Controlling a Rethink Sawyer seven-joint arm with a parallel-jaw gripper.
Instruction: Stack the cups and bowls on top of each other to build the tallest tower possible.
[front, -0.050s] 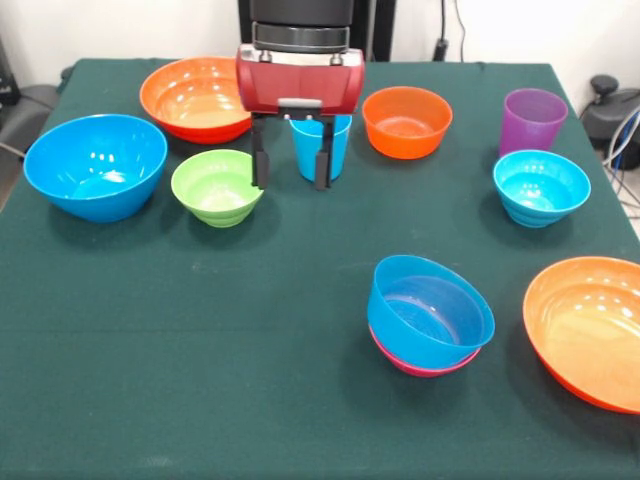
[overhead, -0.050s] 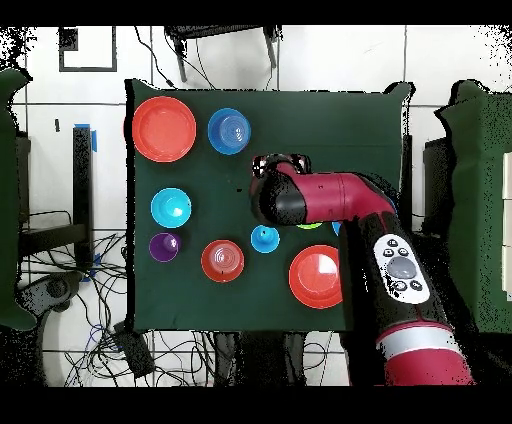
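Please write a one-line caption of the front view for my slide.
Open pincer hovers before the light blue cup, while a blue bowl nested in a pink bowl begins the tower.

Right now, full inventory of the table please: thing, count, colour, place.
Front view places.
light blue cup: 1, far centre, behind the gripper.
purple cup: 1, far right.
large orange bowls: 2, far left, near right edge.
small orange bowl: 1, far centre-right.
large blue bowl: 1, left.
green bowl: 1, centre-left.
cyan bowl: 1, right.
tower: 1, blue bowl nested in pink bowl, near centre-right.
table: 1, dark green cloth.
gripper: 1, red and black, open, empty, in front of the light blue cup.
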